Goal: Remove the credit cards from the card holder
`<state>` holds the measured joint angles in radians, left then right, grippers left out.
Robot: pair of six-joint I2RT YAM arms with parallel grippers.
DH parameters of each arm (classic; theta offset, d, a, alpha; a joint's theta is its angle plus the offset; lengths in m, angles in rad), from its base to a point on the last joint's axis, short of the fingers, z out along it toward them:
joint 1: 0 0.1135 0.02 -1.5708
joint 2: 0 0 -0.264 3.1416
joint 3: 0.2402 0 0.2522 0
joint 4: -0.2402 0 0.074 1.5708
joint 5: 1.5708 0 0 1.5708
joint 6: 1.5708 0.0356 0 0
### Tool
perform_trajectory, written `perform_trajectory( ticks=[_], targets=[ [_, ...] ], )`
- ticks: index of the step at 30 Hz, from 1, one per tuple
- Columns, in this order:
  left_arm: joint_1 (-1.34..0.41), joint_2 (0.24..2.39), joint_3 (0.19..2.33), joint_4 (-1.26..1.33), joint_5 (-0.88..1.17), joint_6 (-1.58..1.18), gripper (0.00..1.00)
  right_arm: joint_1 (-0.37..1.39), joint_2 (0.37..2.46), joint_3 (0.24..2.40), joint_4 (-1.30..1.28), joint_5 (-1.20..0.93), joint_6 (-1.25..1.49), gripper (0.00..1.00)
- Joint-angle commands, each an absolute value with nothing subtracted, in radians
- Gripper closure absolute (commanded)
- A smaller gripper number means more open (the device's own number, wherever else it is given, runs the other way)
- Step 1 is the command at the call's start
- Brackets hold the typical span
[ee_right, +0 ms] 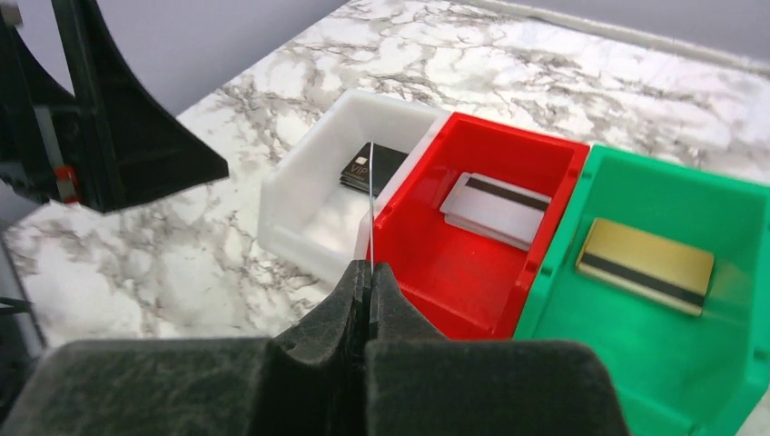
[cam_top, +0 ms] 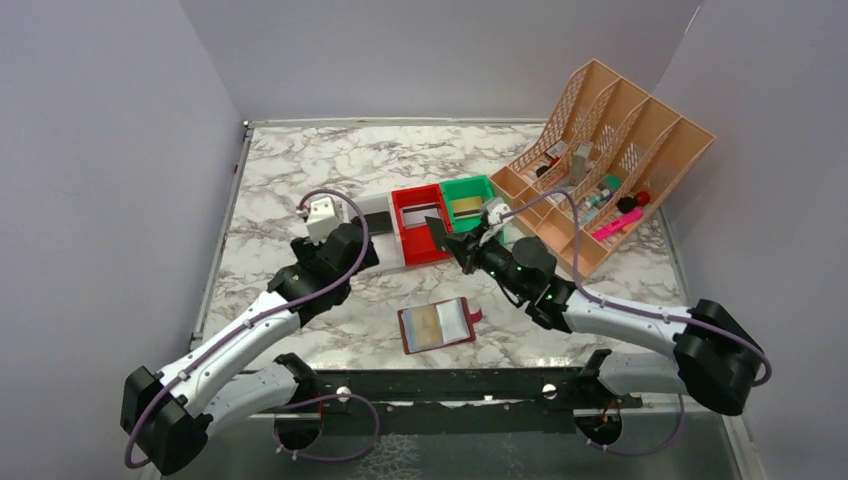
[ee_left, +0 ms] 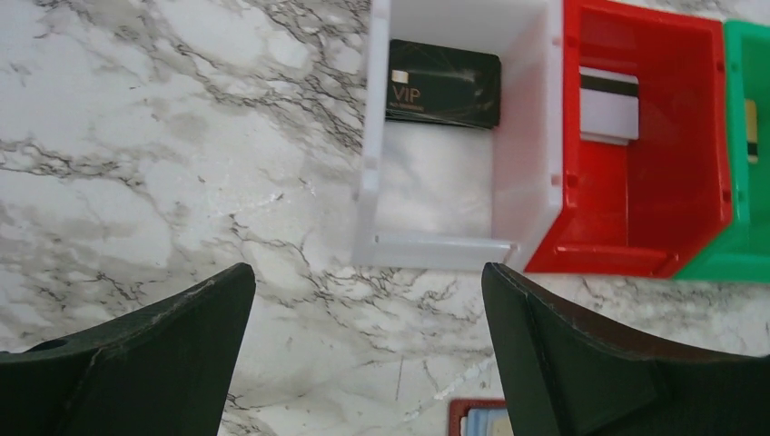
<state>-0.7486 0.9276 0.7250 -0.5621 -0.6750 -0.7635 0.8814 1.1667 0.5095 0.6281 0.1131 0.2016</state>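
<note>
Progress looks well advanced, we judge. A small stack of black cards, the top one marked VIP, lies flat in the white bin [ee_left: 522, 136]. A small stack of grey cards [ee_right: 495, 209] with dark stripes lies in the red bin [ee_right: 472, 282], and a gold card [ee_right: 646, 263] lies in the green bin [ee_right: 726, 300]. The three bins stand touching in a row at mid-bench, white on the left and green on the right.

The right claw [ee_right: 370, 289] is closed on one more thin dark card [cam_top: 440, 232]. It holds the card upright, edge-on to its own wrist camera, over the near side of the row about where the red and green bins meet. That card is not yet set down. The left claw [ee_left: 368, 277] hangs open with nothing in it, just near of the white bin.

The card holder [cam_top: 437, 325] lies open and flat on the bench [cam_top: 300, 170], on the near side of the bins and a short gap away from them. Its border is dark red and its pale pocketed face is turned up, with a small tab at its right edge. We cannot tell whether any card is tucked in those pockets. As we read it, what is left is placing the held card and emptying whatever the pockets may hide.
</note>
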Motion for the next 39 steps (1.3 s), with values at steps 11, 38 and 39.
perform_trajectory(
  ticks=[11, 38, 39],
  targets=[
    [-0.259, 1.024, 0.839, -0.58, -0.361, -0.469, 0.01, 0.879, 1.614, 0.872, 0.755, -0.103, -0.103, 0.99],
    [-0.121, 0.89, 0.788, -0.561, -0.368, -0.489, 0.01, 0.938, 2.069, 1.277, 0.557, 0.041, -0.77, 0.97],
    [-0.122, 0.891, 0.788, -0.56, -0.366, -0.489, 0.01, 0.939, 2.074, 1.282, 0.555, 0.041, -0.783, 0.97]
  ],
)
